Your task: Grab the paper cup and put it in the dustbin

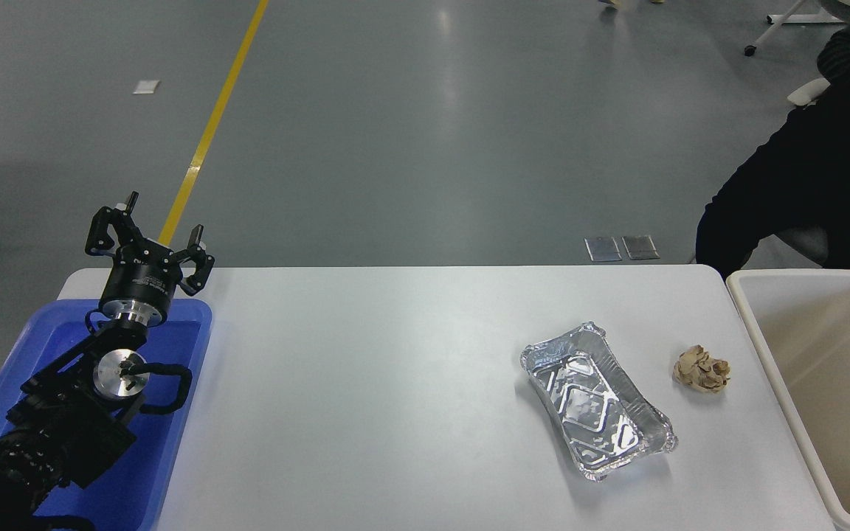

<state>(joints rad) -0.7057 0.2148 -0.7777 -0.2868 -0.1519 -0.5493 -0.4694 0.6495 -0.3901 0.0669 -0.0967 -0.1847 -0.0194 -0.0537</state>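
Observation:
No paper cup shows anywhere in the head view; it is hidden or out of view. The dustbin (pixel 764 346), a large cream-beige bin with deep smooth walls, stands at the table's right end, cut off by the picture's right edge. What shows of its inside holds nothing. My left gripper (pixel 149 234) is parked at the lower left above the blue tray, open and empty. My right arm and gripper are out of view.
A blue plastic tray (pixel 181 346) lies under my left arm. A silver foil tray (pixel 595 398) and a crumpled tan paper ball (pixel 701 369) lie on the white table (pixel 366 383) left of the bin. A person in dark clothes (pixel 801 192) sits at the far right.

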